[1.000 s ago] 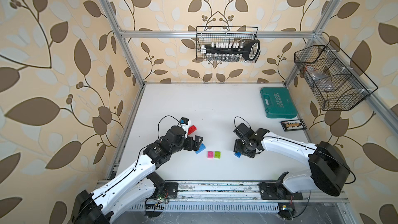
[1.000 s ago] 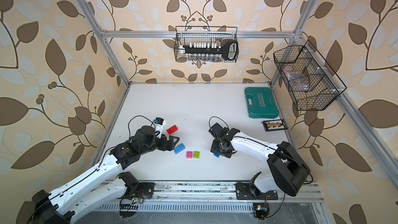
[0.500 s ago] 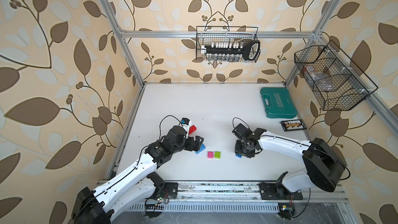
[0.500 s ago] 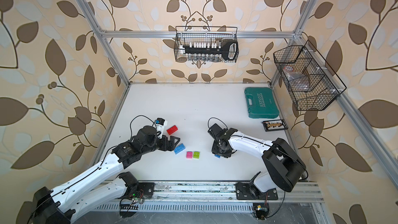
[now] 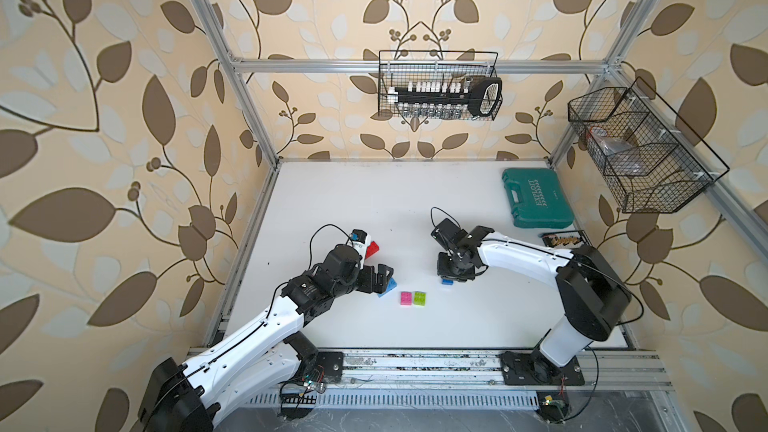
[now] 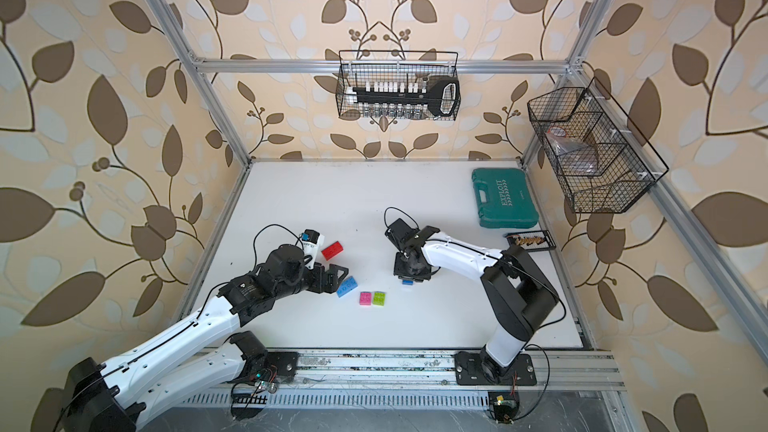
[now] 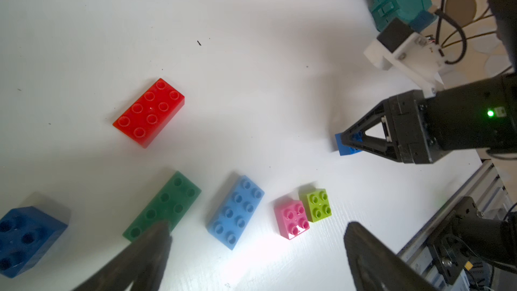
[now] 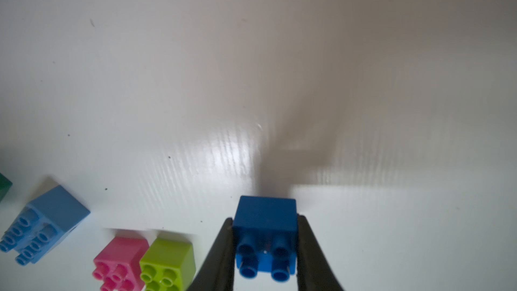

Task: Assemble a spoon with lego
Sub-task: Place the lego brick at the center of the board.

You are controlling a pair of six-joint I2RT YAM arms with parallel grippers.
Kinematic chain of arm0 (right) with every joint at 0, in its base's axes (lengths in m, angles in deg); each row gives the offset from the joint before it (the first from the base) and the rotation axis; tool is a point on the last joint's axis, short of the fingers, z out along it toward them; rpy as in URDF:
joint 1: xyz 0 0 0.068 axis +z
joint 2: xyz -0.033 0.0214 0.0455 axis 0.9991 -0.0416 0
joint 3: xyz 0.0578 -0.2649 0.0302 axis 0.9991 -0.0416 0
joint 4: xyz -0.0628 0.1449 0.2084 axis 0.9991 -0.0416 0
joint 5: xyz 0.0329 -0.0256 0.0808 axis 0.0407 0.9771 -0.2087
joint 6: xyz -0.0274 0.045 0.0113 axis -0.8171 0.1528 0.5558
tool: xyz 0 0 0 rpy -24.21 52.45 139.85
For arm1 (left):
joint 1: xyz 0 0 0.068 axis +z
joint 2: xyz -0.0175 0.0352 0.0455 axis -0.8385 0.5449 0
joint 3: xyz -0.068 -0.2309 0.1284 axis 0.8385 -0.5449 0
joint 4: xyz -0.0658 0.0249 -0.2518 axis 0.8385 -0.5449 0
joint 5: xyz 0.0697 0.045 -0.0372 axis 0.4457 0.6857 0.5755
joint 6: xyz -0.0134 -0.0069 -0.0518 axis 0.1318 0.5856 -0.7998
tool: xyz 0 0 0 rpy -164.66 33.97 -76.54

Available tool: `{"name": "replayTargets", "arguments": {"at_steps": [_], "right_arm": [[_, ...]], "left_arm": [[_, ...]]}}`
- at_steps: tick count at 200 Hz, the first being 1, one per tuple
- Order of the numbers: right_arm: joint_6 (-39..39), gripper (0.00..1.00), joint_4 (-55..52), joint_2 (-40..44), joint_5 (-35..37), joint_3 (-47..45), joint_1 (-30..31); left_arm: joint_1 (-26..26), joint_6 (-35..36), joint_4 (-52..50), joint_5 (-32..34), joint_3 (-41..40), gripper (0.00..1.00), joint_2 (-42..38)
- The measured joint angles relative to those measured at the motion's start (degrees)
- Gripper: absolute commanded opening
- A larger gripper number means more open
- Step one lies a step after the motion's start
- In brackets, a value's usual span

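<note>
The lego lies loose on the white table (image 5: pixel 457 209); no spoon is in view. My right gripper (image 8: pixel 265 219) points down and is shut on a small dark blue brick (image 8: pixel 265 236), which shows in both top views (image 5: pixel 447 281) (image 6: pixel 407 282). To its left lie a lime brick (image 5: pixel 419 297), a pink brick (image 5: pixel 406 297) touching it, a light blue long brick (image 5: pixel 387 286) and a red long brick (image 5: pixel 372 249). My left gripper (image 7: pixel 257 236) hangs open above the light blue brick (image 7: pixel 236 211). A green long brick (image 7: pixel 163 205) and another dark blue brick (image 7: pixel 25 239) show only in the wrist views.
A teal tool case (image 5: pixel 536 197) lies at the back right, with a small black bit holder (image 5: pixel 563 238) in front of it. Wire baskets hang on the back wall (image 5: pixel 440 85) and right wall (image 5: pixel 640 151). An aluminium rail (image 5: pixel 415 367) borders the table's front.
My right gripper has closed its fingers onto the dark blue brick and shifted slightly left. The left arm has hardly moved and stays open.
</note>
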Motion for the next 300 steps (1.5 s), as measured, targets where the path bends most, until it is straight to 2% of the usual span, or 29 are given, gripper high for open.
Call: {"name": "replayTargets", "arguments": {"at_steps": [36, 78, 114, 159, 181, 222, 252, 300], "right_arm": [[-5.1, 0.27, -1.4, -8.4, 0.0, 8.0, -1.2], [-7.2, 0.36, -3.2, -10.5, 0.3, 10.9, -1.4], [-8.1, 0.50, -3.6, -10.8, 0.3, 11.9, -1.9], [-8.0, 0.51, -5.5, -9.4, 1.3, 11.9, -1.6], [-6.6, 0.51, -6.7, -5.2, 2.5, 11.5, 0.9], [-0.2, 0.51, -6.5, 3.5, 2.6, 7.1, 10.7], [3.3, 0.53, -6.3, 0.6, 2.0, 6.3, 14.4], [4.3, 0.53, -5.7, -3.7, 0.5, 6.3, 15.1]], "left_arm": [[0.0, 0.0, -0.1, 0.1, -0.3, 0.99, -0.2], [0.0, 0.0, -0.7, 0.3, -0.4, 0.99, -1.3], [0.0, 0.0, -1.1, 0.3, -0.4, 0.99, -1.3], [0.0, 0.0, -2.6, 2.1, -0.4, 0.99, -1.3], [0.0, -0.2, -4.1, 3.5, -0.2, 0.99, -1.4], [0.2, -1.1, -4.1, 4.2, -0.2, 0.99, -2.1], [0.2, -1.6, -4.2, 4.2, -0.2, 0.99, -2.8], [0.2, -1.8, -5.0, 4.6, -0.4, 0.99, -5.6]]}}
